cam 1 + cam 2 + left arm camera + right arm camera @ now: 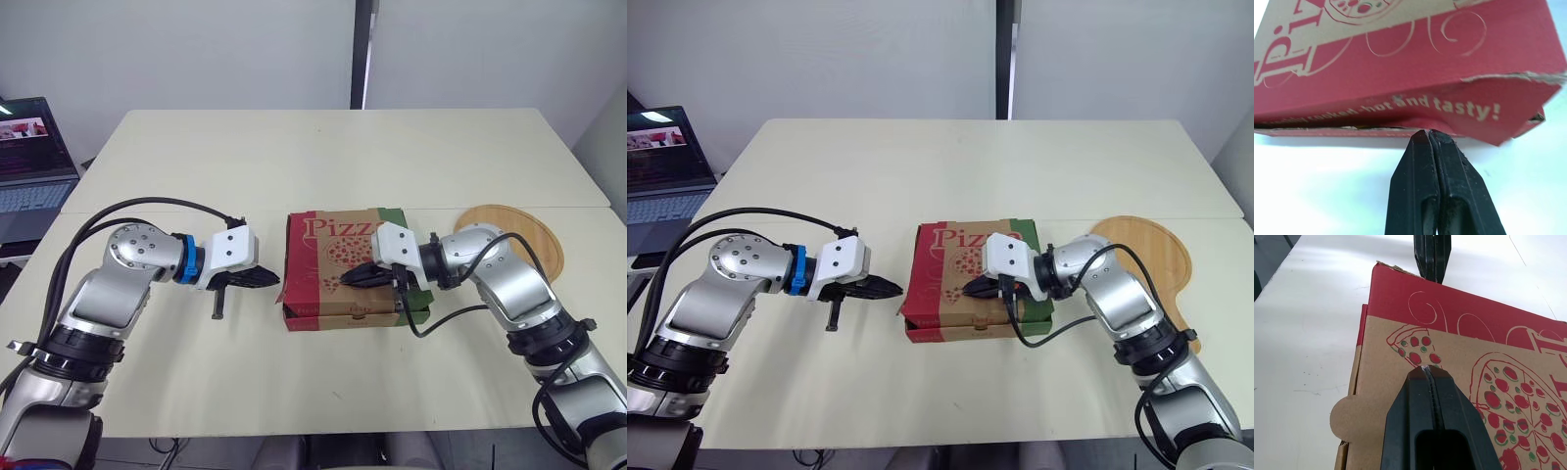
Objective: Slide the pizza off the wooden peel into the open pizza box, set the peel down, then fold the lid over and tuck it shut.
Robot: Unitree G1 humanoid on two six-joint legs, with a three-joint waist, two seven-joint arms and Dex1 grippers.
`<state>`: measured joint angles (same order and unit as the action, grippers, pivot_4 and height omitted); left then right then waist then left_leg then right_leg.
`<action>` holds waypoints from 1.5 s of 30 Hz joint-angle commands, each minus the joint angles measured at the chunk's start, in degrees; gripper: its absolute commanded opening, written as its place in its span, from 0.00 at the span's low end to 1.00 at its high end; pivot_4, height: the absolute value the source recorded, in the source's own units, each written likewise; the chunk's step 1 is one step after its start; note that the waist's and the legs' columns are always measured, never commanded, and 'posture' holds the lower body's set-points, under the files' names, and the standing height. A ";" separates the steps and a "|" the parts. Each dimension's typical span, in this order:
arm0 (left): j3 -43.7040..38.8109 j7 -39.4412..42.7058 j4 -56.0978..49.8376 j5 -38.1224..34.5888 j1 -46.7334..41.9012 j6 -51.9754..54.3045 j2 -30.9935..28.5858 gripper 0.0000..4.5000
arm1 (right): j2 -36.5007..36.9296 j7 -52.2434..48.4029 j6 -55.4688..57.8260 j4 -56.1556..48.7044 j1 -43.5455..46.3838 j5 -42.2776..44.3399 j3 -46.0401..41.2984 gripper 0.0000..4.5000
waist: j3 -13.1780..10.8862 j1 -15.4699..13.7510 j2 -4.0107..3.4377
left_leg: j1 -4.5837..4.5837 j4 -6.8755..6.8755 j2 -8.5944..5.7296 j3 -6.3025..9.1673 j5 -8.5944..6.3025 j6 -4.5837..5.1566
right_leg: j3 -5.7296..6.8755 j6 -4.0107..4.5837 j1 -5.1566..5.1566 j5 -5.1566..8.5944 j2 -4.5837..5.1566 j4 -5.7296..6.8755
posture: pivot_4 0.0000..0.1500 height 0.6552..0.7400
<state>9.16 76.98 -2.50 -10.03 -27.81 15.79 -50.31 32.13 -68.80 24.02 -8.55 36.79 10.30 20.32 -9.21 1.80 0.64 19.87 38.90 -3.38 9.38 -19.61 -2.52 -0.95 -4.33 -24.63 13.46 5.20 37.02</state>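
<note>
The pizza box (328,245) is seen lying near the middle of the table (323,157), with its printed lid folded down over the base. The wooden peel (519,230) has been set flat on the table at about 2 o'clock from the box, just beside it and partly hidden behind the right arm. The left gripper (266,279) is held at 9 o'clock of the box, its two black fingers pressed together. In the left wrist view their tips are met by the lower edge of the red side flap (1488,107), which is splayed outward from the box wall rather than lying flush. The right gripper (355,277) is laid on top of the lid near its middle, fingers likewise drawn together with nothing between them, the tips resting on the printed cardboard. A round cardboard tab (1344,418) is seen projecting from the lid's edge in the right wrist view. A laptop (29,157) is placed off the table at 10 o'clock.
</note>
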 commanded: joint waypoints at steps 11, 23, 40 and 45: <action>2.06 -0.28 -6.61 0.02 3.76 2.24 -0.20 0.00 | 0.04 -0.53 -0.61 -0.89 0.95 0.56 -0.13 0.00 | 0.00 0.00 0.00 | 0.00 0.00 0.00 -0.01 0.00 0.00 | -0.01 0.00 0.00 0.00 0.00 0.01 | 1.00 1.00; 0.44 -1.67 -6.91 -3.19 0.37 6.26 3.05 0.00 | 0.27 -0.67 -0.39 -0.98 0.72 0.60 -0.06 0.00 | 0.00 -0.15 0.00 | 0.01 0.02 -0.01 0.00 0.00 0.00 | 0.00 0.00 0.01 0.00 0.01 0.00 | 1.00 1.00; -0.99 -2.03 -4.73 -2.30 1.27 5.02 -0.92 0.00 | 0.43 0.06 -0.53 -1.34 -0.03 -0.10 0.38 0.00 | 0.00 -0.01 0.00 | 0.00 0.00 0.01 0.00 0.00 0.00 | -0.01 0.00 0.00 0.00 0.00 0.00 | 1.00 1.00; -4.26 -3.50 -4.92 -5.20 1.37 7.46 -1.82 0.00 | 0.50 1.78 -1.01 -1.99 -1.55 -0.97 0.72 0.00 | 0.00 -0.14 0.00 | 0.01 0.00 0.00 0.00 0.00 0.00 | -0.01 0.00 0.00 0.00 0.00 -0.01 | 1.00 1.00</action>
<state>7.48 74.22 -5.92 -13.38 -25.67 22.24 -51.75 32.47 -67.64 24.01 -8.59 35.37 9.70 21.48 -9.21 1.66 0.64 19.89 38.90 -3.39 9.39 -19.61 -2.51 -0.94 -4.33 -24.64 13.46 5.20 37.01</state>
